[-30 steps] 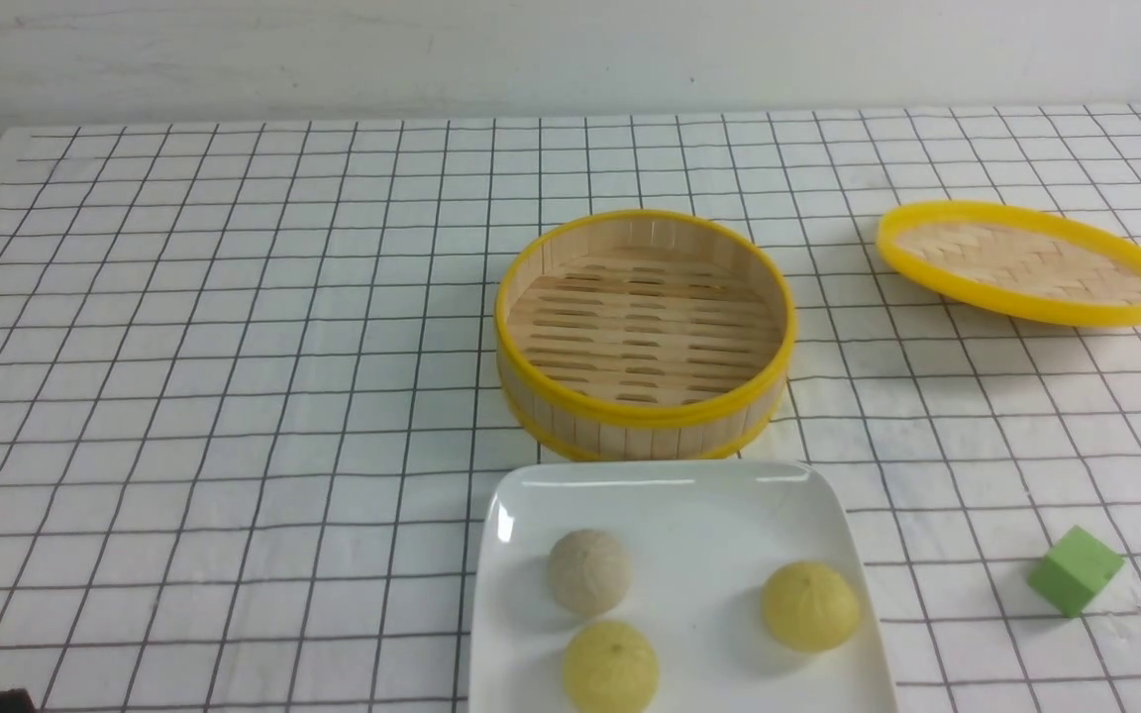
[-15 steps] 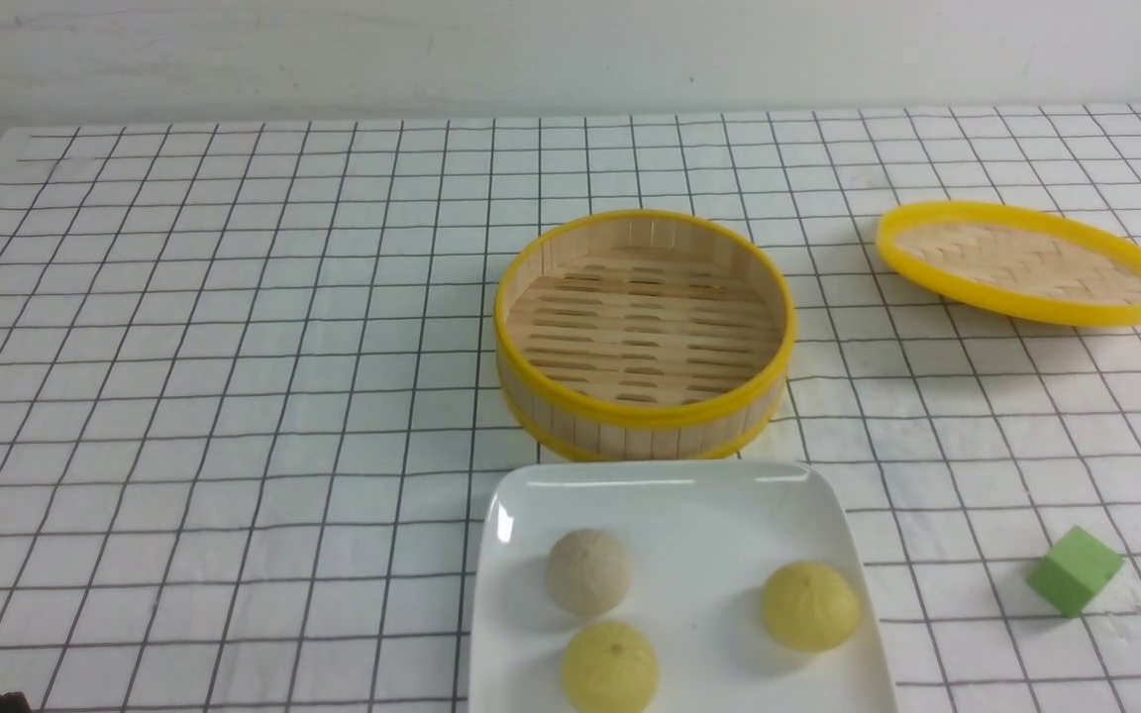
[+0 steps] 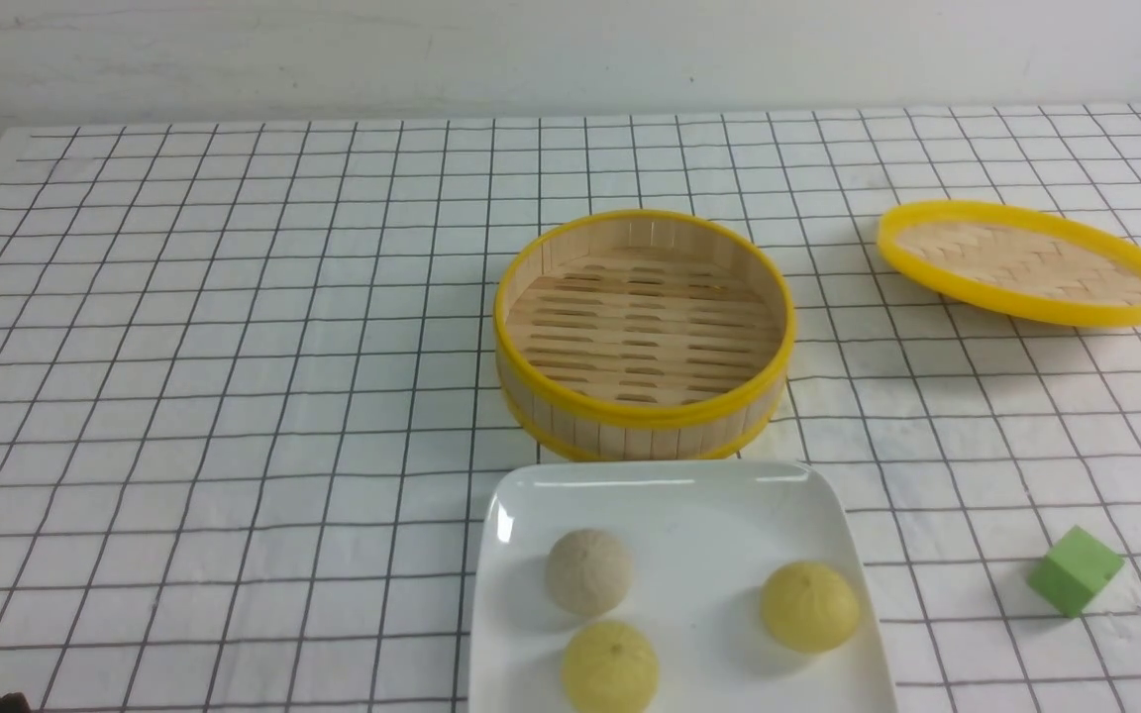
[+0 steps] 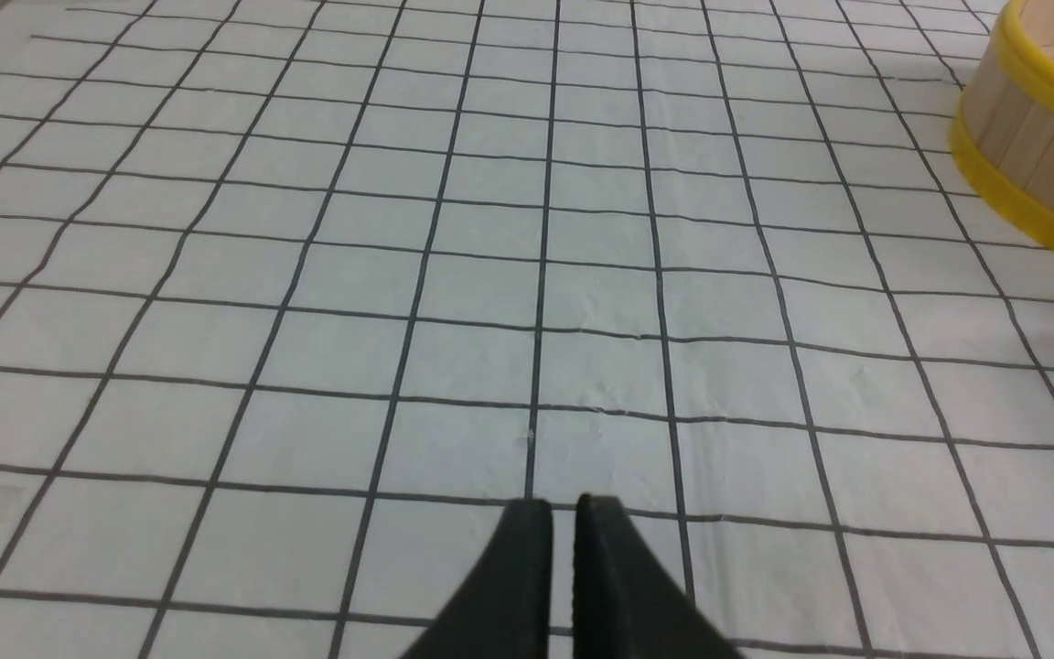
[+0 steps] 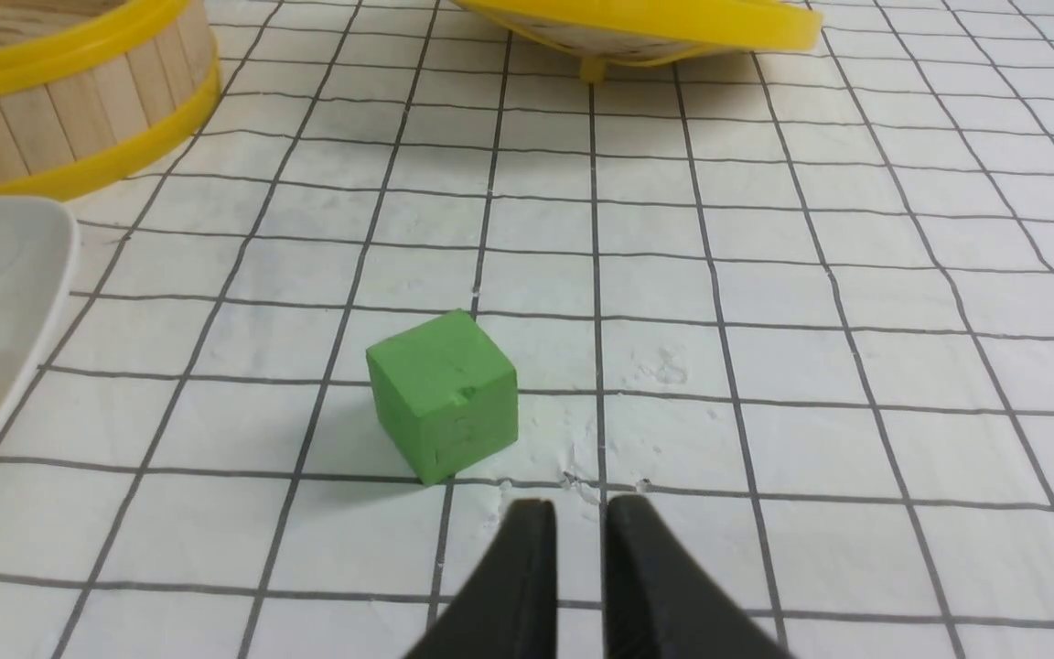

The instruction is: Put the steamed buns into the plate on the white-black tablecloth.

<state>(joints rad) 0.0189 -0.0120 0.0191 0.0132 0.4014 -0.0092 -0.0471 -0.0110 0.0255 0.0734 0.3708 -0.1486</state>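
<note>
Slightly parted and empty, the black left gripper [image 4: 566,502] and black right gripper [image 5: 582,502] presumably wait because three small round pleated buns [image 3: 609,666] already sit on their glossy white square plate [image 3: 709,515] between both jaw pairs.

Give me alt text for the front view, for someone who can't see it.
Three small buns, two yellow and one beige, sit on a white plate. Behind it stands an empty bamboo steamer basket; to the right lie a green cube and a woven lid.
</note>
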